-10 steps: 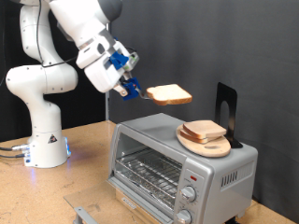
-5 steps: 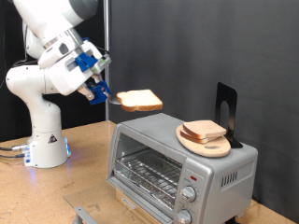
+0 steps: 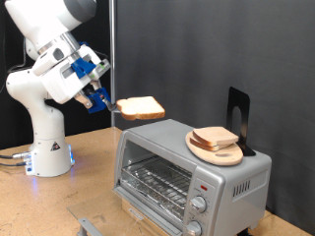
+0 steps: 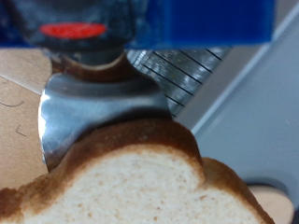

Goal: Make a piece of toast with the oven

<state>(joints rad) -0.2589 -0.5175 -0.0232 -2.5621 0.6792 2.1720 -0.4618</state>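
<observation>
A: Where's the bread?

B: The slice of bread (image 3: pixel 141 108) is in the air, level, above the oven's (image 3: pixel 192 174) upper corner on the exterior view's left. Pale crumb, tan crust, flat and roughly square. In the wrist view the slice (image 4: pixel 131 182) fills the lower frame, porous white crumb with a brown rounded crust.

A: Gripper?

B: The gripper (image 3: pixel 101 99) is clamped on a spatula that carries the slice, on the side away from the oven. Blue plastic parts on the hand, white arm (image 3: pixel 44 59) behind. Wrist view shows the spatula's shiny metal blade under the crust.

A: The oven itself?

B: Boxy silver metal, door (image 3: pixel 157 179) open and folded down in front, wire rack visible inside, round knobs (image 3: pixel 200 206) on its front at the exterior view's right. Any writing is too small to read.

A: Anything on it?

B: A round light wooden board (image 3: pixel 217 147) on the oven's top with more bread (image 3: pixel 214 138) stacked on it. A black stand (image 3: pixel 237 118) is upright just behind the board. The oven sits on a wooden table (image 3: pixel 39 206).
</observation>
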